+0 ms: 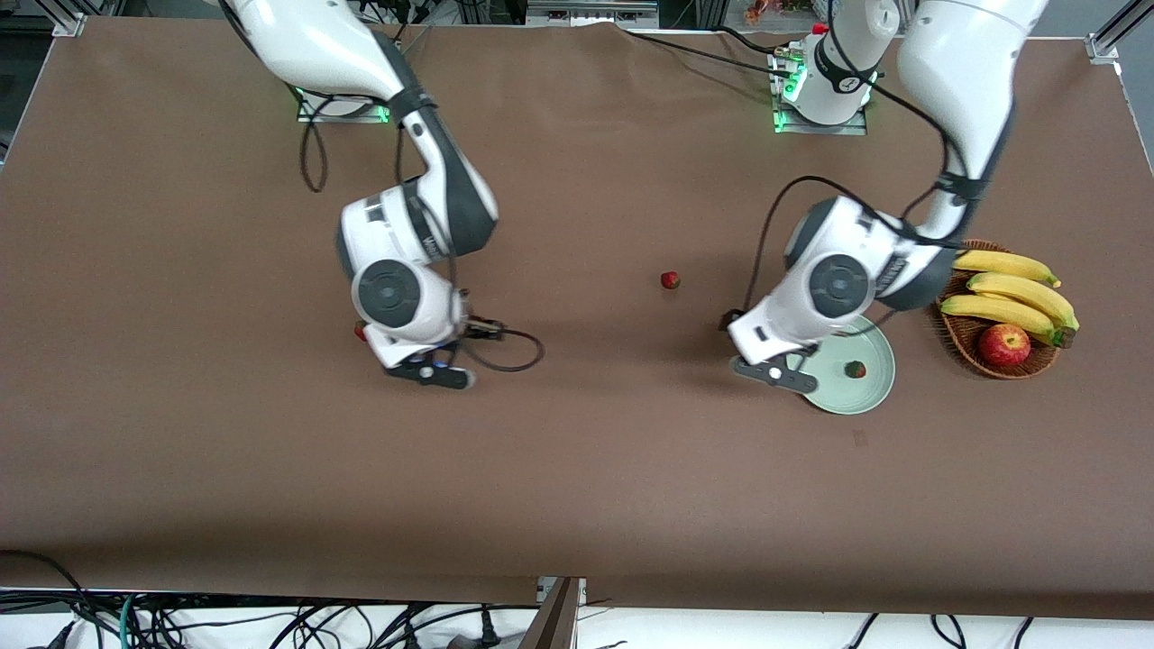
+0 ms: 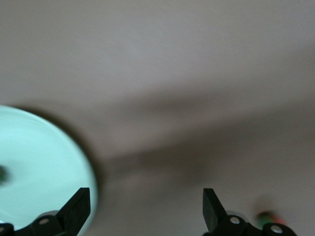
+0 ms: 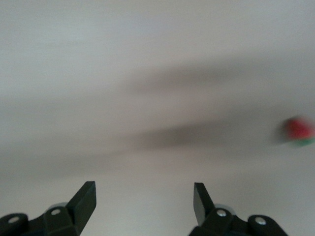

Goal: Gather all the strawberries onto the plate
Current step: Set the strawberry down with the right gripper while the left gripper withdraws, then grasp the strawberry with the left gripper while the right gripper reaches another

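The pale mint-green plate [image 1: 870, 392] lies toward the left arm's end of the table, with one strawberry [image 1: 855, 369] on it. A second strawberry [image 1: 670, 280] lies on the bare table near the middle. A third strawberry [image 1: 360, 331] peeks out beside the right arm's wrist. My left gripper [image 1: 775, 371] hangs well above the table by the plate's rim; in the left wrist view it [image 2: 146, 206] is open and empty, with the plate [image 2: 39, 162] beside one finger. My right gripper [image 1: 433, 370] is well above bare table, open and empty [image 3: 143, 196], with a blurred strawberry [image 3: 297, 131] off to one side.
A brown wicker basket [image 1: 969, 356] stands beside the plate at the left arm's end and holds bananas [image 1: 1010, 288] and a red apple [image 1: 1003, 344]. The right arm's own black cable [image 1: 514, 356] loops in the air by the right gripper.
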Action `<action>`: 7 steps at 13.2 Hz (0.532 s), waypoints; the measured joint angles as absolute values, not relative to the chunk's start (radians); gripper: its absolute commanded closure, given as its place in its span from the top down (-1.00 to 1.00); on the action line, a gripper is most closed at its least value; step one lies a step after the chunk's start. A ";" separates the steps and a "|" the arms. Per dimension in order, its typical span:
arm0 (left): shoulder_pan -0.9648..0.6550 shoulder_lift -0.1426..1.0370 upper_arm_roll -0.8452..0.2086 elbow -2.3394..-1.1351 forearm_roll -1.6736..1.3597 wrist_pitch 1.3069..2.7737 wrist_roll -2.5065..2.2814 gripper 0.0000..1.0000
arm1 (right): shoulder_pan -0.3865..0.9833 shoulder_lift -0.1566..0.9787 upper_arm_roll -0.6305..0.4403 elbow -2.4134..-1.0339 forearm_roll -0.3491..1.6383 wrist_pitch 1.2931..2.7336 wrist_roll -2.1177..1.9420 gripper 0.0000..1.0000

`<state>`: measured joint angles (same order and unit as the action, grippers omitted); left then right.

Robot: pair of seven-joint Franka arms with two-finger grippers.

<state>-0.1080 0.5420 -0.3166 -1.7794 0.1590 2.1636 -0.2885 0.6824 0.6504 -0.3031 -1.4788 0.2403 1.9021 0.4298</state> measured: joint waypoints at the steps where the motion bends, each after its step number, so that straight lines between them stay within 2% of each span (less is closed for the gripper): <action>1: -0.148 0.557 -0.317 -1.780 0.159 2.180 -0.391 1.00 | 0.683 0.623 -0.344 -1.567 0.227 1.951 0.323 0.76; 4: -0.239 0.570 -0.317 -1.801 0.159 2.189 -0.653 1.00 | 0.681 0.557 -0.424 -1.846 0.225 2.193 0.076 0.73; 6: -0.274 0.570 -0.318 -1.856 0.159 2.230 -0.756 1.00 | 0.680 0.546 -0.436 -1.957 0.225 2.319 0.000 0.67; 7: -0.280 0.568 -0.323 -1.907 0.159 2.286 -0.803 1.00 | 0.678 0.546 -0.438 -1.986 0.225 2.359 -0.014 0.57</action>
